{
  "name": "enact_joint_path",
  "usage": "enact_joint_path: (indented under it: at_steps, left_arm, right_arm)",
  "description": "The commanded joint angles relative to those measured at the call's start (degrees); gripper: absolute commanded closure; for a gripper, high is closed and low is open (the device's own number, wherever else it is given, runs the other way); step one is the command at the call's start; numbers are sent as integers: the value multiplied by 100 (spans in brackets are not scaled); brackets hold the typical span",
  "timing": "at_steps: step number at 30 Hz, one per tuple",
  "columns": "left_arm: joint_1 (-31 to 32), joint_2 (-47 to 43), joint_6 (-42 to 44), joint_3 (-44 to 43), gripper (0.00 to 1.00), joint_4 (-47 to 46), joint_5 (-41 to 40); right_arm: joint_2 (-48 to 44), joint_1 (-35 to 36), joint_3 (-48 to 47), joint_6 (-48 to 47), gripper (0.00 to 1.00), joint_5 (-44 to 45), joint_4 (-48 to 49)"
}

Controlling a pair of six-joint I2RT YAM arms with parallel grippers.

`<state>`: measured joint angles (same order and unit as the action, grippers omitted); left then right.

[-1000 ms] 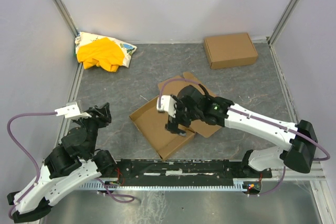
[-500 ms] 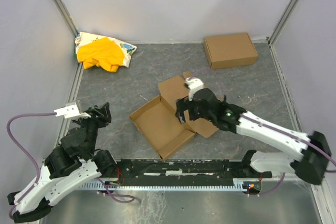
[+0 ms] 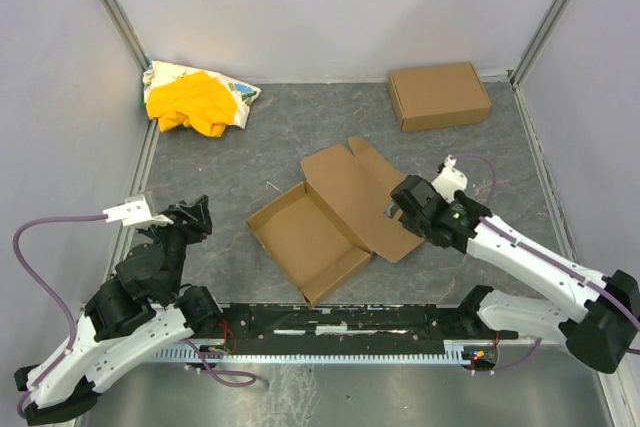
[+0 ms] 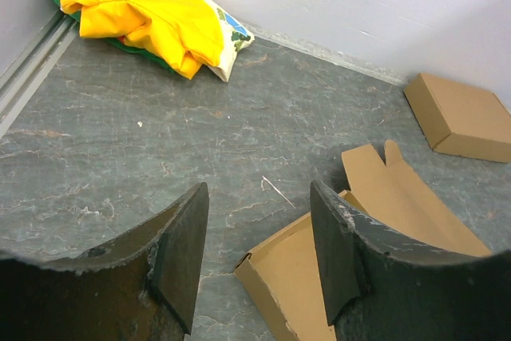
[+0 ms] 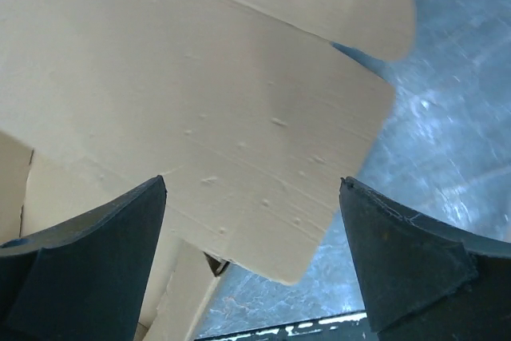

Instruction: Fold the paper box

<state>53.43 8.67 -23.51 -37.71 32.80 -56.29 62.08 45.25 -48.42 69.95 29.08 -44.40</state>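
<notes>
The paper box (image 3: 305,239) lies in the middle of the table as a shallow brown tray with its lid panel (image 3: 352,190) spread flat to the upper right. My right gripper (image 3: 396,207) stands open at the lid's right edge. In the right wrist view the lid's rounded flap (image 5: 239,117) fills the space ahead of the right gripper (image 5: 254,225), with nothing between the fingers. My left gripper (image 3: 196,213) is open at the left, apart from the box. The left wrist view shows the tray corner (image 4: 279,277) beyond the left gripper (image 4: 255,237).
A ready-made closed cardboard box (image 3: 438,95) sits at the back right, also seen in the left wrist view (image 4: 459,113). A yellow-and-white cloth heap (image 3: 195,99) lies in the back left corner. Walls enclose the table, and a black rail (image 3: 340,322) runs along the near edge.
My right arm has pulled back to the right, from over the tray's right wall to the lid's right edge. The lid panel now shows fully. The left arm has not moved.
</notes>
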Motion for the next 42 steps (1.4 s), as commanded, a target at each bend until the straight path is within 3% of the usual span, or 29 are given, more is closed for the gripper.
enact_joint_path:
  at_steps: [1, 5, 9, 13, 23, 32, 37, 42]
  left_arm:
    - [-8, -39, 180, 26, 39, -244, 34]
    - [-11, -72, 163, 26, 39, -235, 56]
    - [-6, -127, 149, 27, 39, -237, 57]
    - [-12, -126, 145, 33, 39, -236, 57]
    - [-13, -86, 138, 27, 39, -229, 57]
    - [-14, -52, 161, 33, 39, -231, 44]
    - [-18, -42, 180, 36, 39, -246, 46]
    - [-13, -63, 171, 40, 39, -240, 34]
  right_arm:
    - [-180, 1, -70, 1954, 4, 468, -1181]
    - [-583, -8, 800, 2453, 15, 63, -385]
    - [-1182, -8, 1622, 2221, 23, -92, 776]
    - [-1653, -8, 2169, 2304, 24, -134, 1394]
    - [-388, -8, 2141, 1959, 38, -687, 2364]
    - [-586, -8, 1861, 1839, 35, -618, 1614]
    - [-402, -8, 2186, 1703, 37, -766, 2383]
    - [417, -8, 1744, 1136, 42, -993, 2603]
